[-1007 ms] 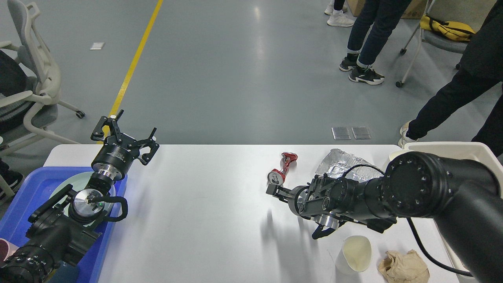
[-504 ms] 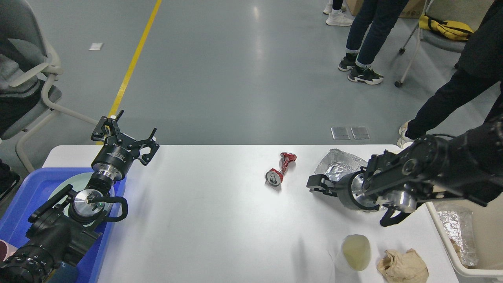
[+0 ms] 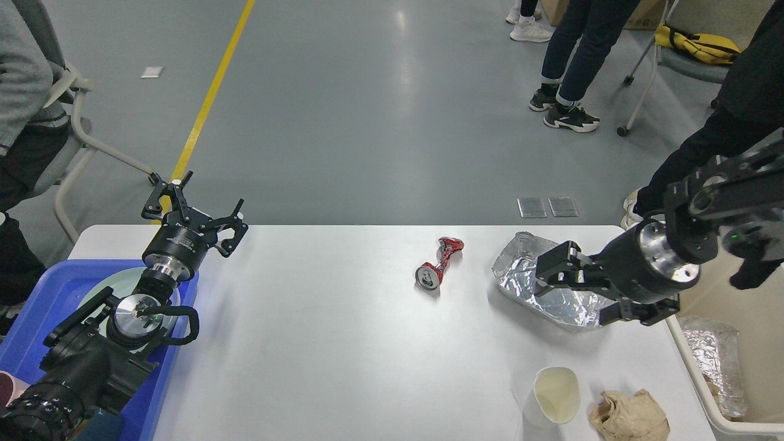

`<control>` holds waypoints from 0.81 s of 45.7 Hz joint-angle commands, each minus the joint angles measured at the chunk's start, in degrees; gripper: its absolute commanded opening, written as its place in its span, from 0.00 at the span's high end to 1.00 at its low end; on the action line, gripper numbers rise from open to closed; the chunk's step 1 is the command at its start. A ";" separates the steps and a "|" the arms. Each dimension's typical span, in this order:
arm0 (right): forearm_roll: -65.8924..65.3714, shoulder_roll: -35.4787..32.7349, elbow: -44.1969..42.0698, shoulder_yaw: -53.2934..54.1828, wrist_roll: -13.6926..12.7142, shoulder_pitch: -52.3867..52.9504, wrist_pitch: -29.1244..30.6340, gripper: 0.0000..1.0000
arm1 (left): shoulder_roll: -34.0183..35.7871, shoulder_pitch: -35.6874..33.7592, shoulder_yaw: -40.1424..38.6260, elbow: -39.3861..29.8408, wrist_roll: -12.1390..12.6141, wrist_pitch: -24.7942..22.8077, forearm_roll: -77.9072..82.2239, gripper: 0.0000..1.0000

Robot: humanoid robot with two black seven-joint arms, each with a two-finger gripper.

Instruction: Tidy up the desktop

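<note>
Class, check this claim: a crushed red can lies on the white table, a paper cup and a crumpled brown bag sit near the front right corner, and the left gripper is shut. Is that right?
Not quite. The head view shows the left gripper open, fingers spread. The crushed red can does lie on the white table, with the paper cup and crumpled brown bag near the front right corner.

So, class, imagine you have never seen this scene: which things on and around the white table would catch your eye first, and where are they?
The crushed red can lies alone near the far middle of the desktop. To its right the right gripper hangs over a crumpled foil tray. At the left edge sits a blue tray, with the left gripper raised and open above its far corner.
</note>
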 commanded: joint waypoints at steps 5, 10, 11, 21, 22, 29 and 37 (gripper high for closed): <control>-2.27 -1.51 -0.01 -5.14 0.00 1.73 6.75 0.00 | 0.00 0.08 0.01 0.00 0.00 -0.08 -0.08 0.04; -2.89 -1.60 -0.01 -5.50 0.00 -1.33 5.52 0.00 | 0.00 0.08 0.01 0.00 0.00 -0.08 -0.08 0.04; -2.81 -1.42 -0.01 -5.41 0.00 -2.48 4.91 0.00 | 0.00 0.08 0.01 0.00 0.00 -0.08 -0.08 0.04; -2.81 -0.10 -0.01 -4.35 0.18 -18.29 -14.24 0.00 | 0.00 0.08 0.01 0.00 0.00 0.01 -0.08 0.04; -2.81 -0.10 -0.01 -4.18 0.18 -19.53 -15.74 0.00 | 0.00 0.08 0.01 0.00 0.00 -0.08 -0.08 0.04; -2.54 -0.19 -0.25 0.12 0.35 -26.12 -24.18 0.01 | 0.00 0.08 0.01 0.00 0.00 -0.08 0.00 0.04; -2.37 -0.01 -0.34 2.50 0.70 -29.29 -26.65 0.02 | 0.00 -0.01 0.01 0.00 0.00 0.01 -0.08 0.04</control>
